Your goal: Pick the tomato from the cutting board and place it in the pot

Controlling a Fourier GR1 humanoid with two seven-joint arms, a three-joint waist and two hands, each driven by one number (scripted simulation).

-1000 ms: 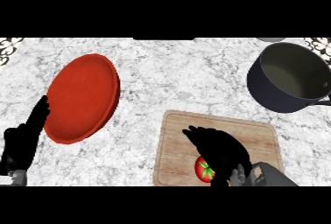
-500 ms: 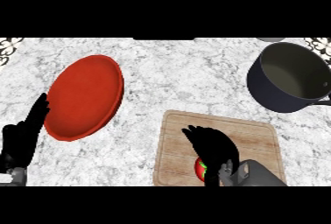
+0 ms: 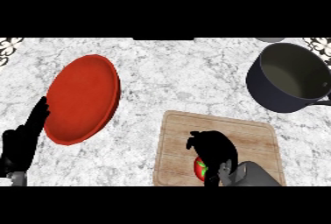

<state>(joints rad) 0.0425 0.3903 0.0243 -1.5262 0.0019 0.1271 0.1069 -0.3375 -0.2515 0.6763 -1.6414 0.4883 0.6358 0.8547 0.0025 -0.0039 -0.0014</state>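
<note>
Right hand (image 3: 213,151) covered most of the tomato (image 3: 199,167); only a red sliver with green showed at its left (contact under the fingers not visible). Pot (image 3: 291,78) handle ran off the right edge. Left hand (image 3: 22,142) was cut at the lower left.

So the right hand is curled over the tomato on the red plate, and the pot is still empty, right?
Not quite. In the head view the tomato under the right hand lies on the cutting board, not on the plate. The pot is empty.
</note>
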